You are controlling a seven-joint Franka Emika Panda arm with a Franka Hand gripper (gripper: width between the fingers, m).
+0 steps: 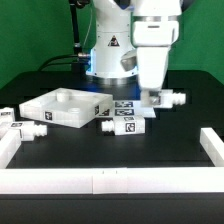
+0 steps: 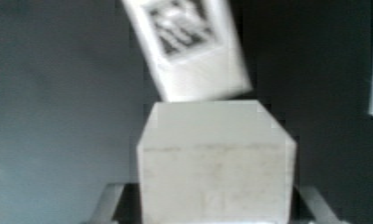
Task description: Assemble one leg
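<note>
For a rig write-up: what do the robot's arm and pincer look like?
The arm is glossy white with rounded joint housings. A black triangular sticker marks its lower housing, and a blue light glows near the base. A thin black cable runs beside it. The pincer has a boxy pale grey-white body; its fingertips are too blurred to describe.

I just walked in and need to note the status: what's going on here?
The Panda arm has its gripper low over the table, holding a leg in the air to the exterior view's right of the white square panel. In the wrist view the leg's white block sits between the fingers, which are clamped on it. Another leg lies loose in front, and nothing looks attached to the panel.
</note>
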